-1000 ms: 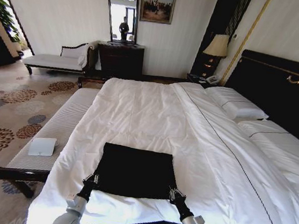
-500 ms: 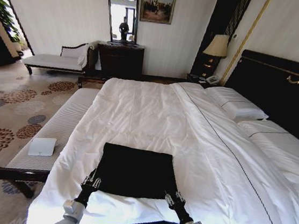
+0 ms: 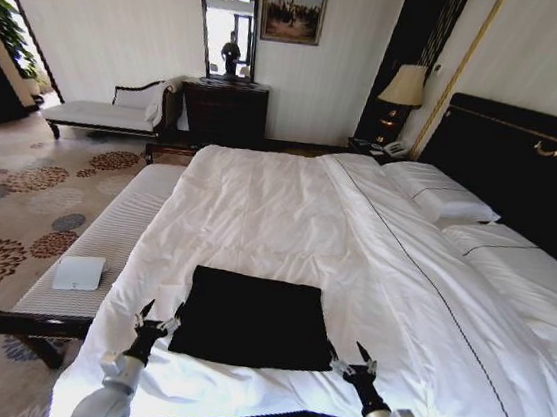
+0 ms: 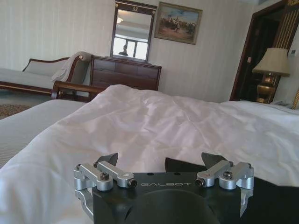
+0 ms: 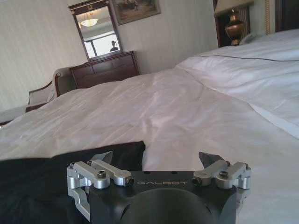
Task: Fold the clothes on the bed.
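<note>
A hotel-style bedroom, and the white bed (image 3: 287, 220) runs from the lower edge of the head view up to the dark headboard (image 3: 525, 166) at right. The shirt (image 3: 254, 318) lies low in the centre, a neat black rectangle flat on the duvet, its long side running across the frame. Left gripper (image 3: 152, 319) sits just off the shirt's lower left corner, fingers spread and holding nothing. Right gripper (image 3: 353, 363) is at the lower right corner, likewise spread and empty. In the left wrist view, the left gripper (image 4: 161, 161) has black cloth between its fingertips; in the right wrist view the right gripper (image 5: 156, 159) has the shirt's corner beside one fingertip. Both arms look about equally near, one corner each, so any further fold likely goes across that long side.
</note>
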You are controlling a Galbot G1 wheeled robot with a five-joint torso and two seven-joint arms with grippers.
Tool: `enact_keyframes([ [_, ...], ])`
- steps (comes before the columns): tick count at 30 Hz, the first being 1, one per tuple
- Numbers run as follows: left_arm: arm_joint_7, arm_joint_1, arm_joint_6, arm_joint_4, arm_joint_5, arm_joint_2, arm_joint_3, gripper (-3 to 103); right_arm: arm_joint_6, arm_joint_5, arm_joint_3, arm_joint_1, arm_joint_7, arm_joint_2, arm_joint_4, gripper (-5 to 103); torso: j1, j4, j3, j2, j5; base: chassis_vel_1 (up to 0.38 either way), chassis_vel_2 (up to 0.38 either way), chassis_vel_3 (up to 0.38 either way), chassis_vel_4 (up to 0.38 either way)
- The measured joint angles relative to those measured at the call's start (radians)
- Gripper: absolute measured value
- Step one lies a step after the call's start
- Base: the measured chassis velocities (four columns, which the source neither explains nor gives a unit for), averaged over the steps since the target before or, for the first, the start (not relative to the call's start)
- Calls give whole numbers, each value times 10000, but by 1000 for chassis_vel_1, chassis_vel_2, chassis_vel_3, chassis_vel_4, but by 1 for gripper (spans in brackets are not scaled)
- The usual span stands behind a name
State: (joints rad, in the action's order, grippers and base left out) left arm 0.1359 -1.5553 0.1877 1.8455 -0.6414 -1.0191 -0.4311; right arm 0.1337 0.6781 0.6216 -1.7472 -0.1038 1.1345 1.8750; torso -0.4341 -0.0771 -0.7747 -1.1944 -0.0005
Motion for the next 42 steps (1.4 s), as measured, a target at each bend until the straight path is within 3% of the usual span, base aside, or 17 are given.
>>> enact_keyframes([
  [4, 209, 1522, -682, -794, -1358, 622, 692, 102, -1724, 2459, 213, 1076, 372, -1018, 71, 100, 0, 6, -1, 0, -2, 0, 0, 0, 0],
  [5, 209, 1522, -682, -794, -1358, 622, 692, 102, -1724, 2459, 213, 1076, 372, -1018, 71, 100, 0, 6, -1, 0, -2, 0, 0, 0, 0],
  [8, 276, 2835, -1380, -1504, -2401, 876, 1364, 98, -2330, 3236, 194, 1907, 583, -1417, -108, 100, -1, 4, -1, 1, -2, 0, 0, 0, 0],
  [12, 309, 3911, -2551, -2006, -3703, 944, 1757, 96, -2546, 3293, -25, 2452, 705, -1595, -211, 100, -3, -3, -2, 2, -3, 0, 0, 0, 0],
  [18, 438, 5222, -4031, -2811, -5353, 1180, 2194, 75, -2764, 3239, -527, 3020, 907, -1617, -226, 100, -2, 7, -1, 2, -5, 0, 0, 0, 0],
  [21, 25, 6357, -5049, -3500, -6357, 1690, 2949, 61, -2796, 3194, -544, 3006, 995, -1532, -138, 100, -1, 0, -1, 1, -4, 0, 0, 0, 0],
  [23, -193, 6682, -5270, -3727, -6565, 1823, 3168, 61, -2806, 3191, -542, 2996, 1026, -1516, -112, 100, -1, -1, -1, 1, -2, 0, 0, 0, 0],
  [25, -854, 7373, -5804, -4339, -7026, 2112, 3615, 69, -2843, 3159, -578, 3025, 1108, -1508, -71, 100, -2, -5, 0, 1, 1, 0, 0, 0, 0],
  [32, -1531, 8058, -6629, -5741, -7136, 1882, 4024, 79, -2964, 3207, -565, 3072, 1298, -1575, -6, 100, 0, 5, 0, -1, -3, 0, 0, 0, 0],
  [37, -1718, 8359, -6707, -6453, -6957, 1454, 4299, 75, -3007, 3266, -448, 3045, 1391, -1598, 33, 100, 0, 2, 1, -1, 1, 0, 0, 0, 0],
  [42, -1949, 8563, -6496, -6736, -6790, 1205, 4470, 58, -3043, 3267, -439, 3069, 1437, -1569, 74, 100, 0, 6, 1, -1, -1, 0, 0, 0, 0],
])
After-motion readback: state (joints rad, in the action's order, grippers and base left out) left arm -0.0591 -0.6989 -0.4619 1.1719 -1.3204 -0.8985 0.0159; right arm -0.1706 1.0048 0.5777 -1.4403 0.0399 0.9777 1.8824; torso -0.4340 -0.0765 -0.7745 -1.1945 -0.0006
